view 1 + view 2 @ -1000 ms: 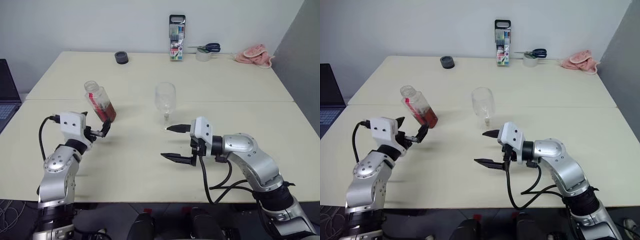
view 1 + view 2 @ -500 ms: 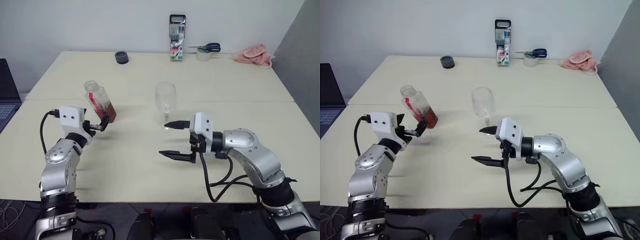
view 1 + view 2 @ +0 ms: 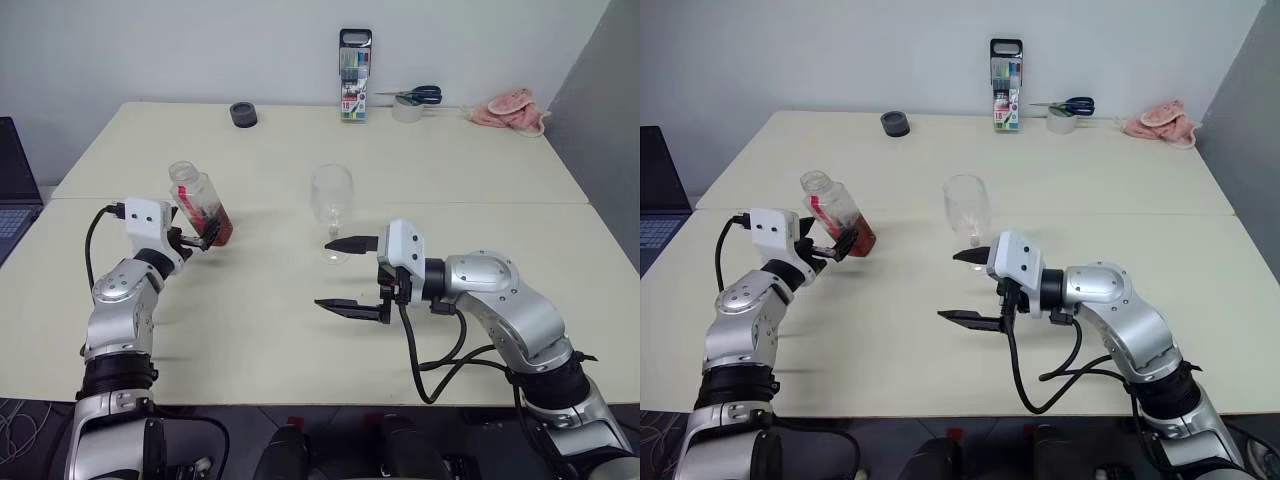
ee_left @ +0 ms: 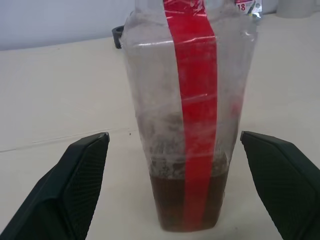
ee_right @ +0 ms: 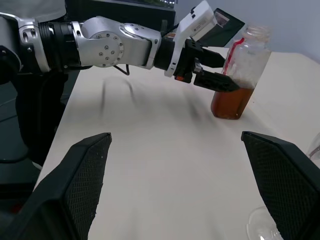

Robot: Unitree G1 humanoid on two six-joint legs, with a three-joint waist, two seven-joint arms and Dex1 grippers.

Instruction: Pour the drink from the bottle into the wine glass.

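The left tool (image 3: 200,240) has advanced, its spread fingers now flanking the bottle (image 3: 201,203) near the counter's (image 3: 300,330) left edge; the right tool (image 3: 345,275), also released, hovers beside the wine glass (image 3: 331,200).

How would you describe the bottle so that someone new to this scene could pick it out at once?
On the cream table, look to the robot's left half, just ahead of the open left gripper. There stands the bottle: small, clear plastic, uncapped, next to the wine glass. A red strip down its side and the reddish-brown drink at its bottom set it apart.

Bottle (image 3: 201,206) on table (image 3: 300,310), left of wine glass (image 3: 332,205); marker case (image 3: 353,75) behind, at far edge.
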